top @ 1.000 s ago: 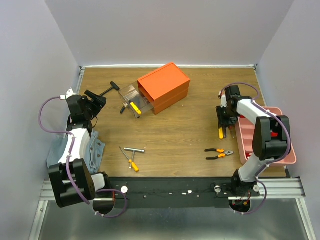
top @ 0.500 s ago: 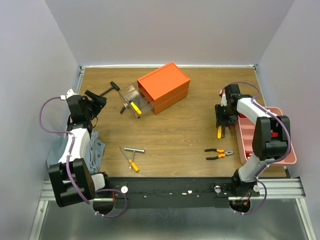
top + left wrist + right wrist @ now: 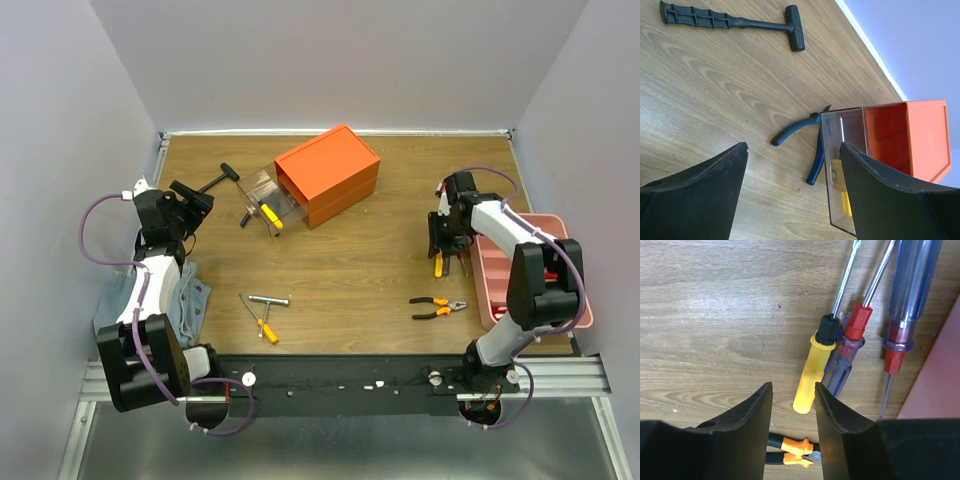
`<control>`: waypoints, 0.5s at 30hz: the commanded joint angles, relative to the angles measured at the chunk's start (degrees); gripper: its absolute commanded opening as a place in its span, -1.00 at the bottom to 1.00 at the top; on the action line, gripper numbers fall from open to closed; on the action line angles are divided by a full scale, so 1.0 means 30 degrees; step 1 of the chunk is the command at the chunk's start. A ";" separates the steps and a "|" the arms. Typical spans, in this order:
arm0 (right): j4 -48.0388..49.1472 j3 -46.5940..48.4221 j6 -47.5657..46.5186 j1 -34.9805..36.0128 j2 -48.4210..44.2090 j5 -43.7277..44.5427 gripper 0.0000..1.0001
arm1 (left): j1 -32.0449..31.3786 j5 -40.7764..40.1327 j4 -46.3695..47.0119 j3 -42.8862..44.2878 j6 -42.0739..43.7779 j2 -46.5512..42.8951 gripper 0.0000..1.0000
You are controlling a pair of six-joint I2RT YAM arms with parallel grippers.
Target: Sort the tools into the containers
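My right gripper is open just above a yellow-handled screwdriver on the table, whose handle end lies between the fingers. A purple-handled screwdriver touches it, and a red-and-clear one lies beside the pink tray. Orange pliers lie nearer me. My left gripper is open and empty, facing blue pliers, a black T-handle tool and the orange box.
The box's clear drawer is pulled out with a yellow screwdriver inside. A silver T-wrench and a yellow-handled screwdriver lie front left. A grey-blue cloth lies by the left arm.
My right gripper has shifted slightly to the left over the screwdrivers. The left arm has not moved.
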 commanded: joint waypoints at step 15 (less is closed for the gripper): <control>0.0422 -0.0107 0.0292 0.0044 0.2088 0.0151 0.00 | 0.0358 0.0157 0.0077 0.0068 0.0129 0.0434 0.68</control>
